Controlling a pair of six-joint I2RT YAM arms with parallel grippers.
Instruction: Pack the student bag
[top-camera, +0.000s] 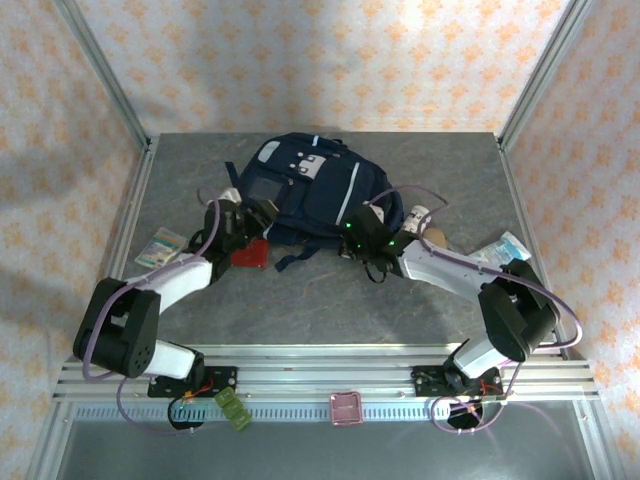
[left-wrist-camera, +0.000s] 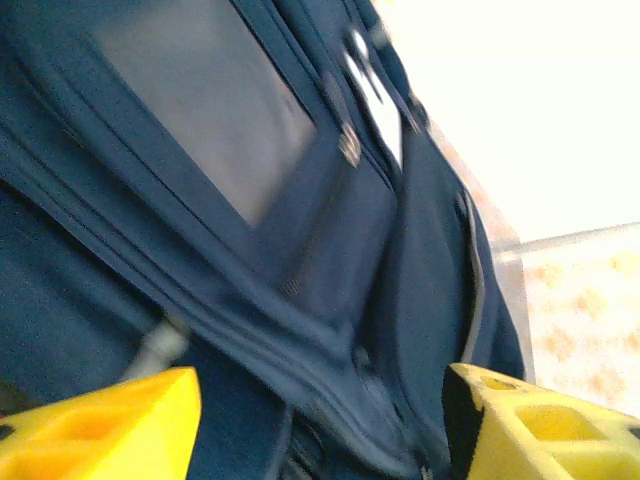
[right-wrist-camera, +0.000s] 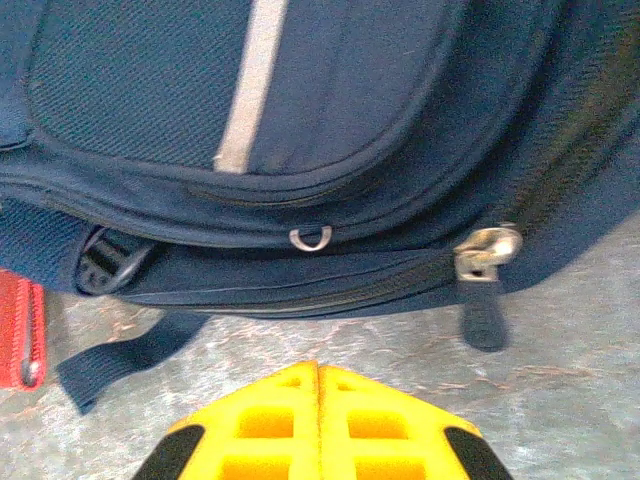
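The student bag lies flat at the middle back of the table, navy with pale stripes and a grey square panel. My left gripper is at the bag's left side. Its yellow fingers stand wide apart, open, with a fold of navy fabric and a zip seam lying between them. My right gripper sits on the table just in front of the bag's near edge, shut with nothing in it. A metal zipper pull with a dark tab hangs to its right on the bag's closed zip.
A red flat pouch lies by the bag's near-left corner. A printed packet lies at the left. A white cup, a brown object and another packet are at the right. A loose dark strap trails on the table.
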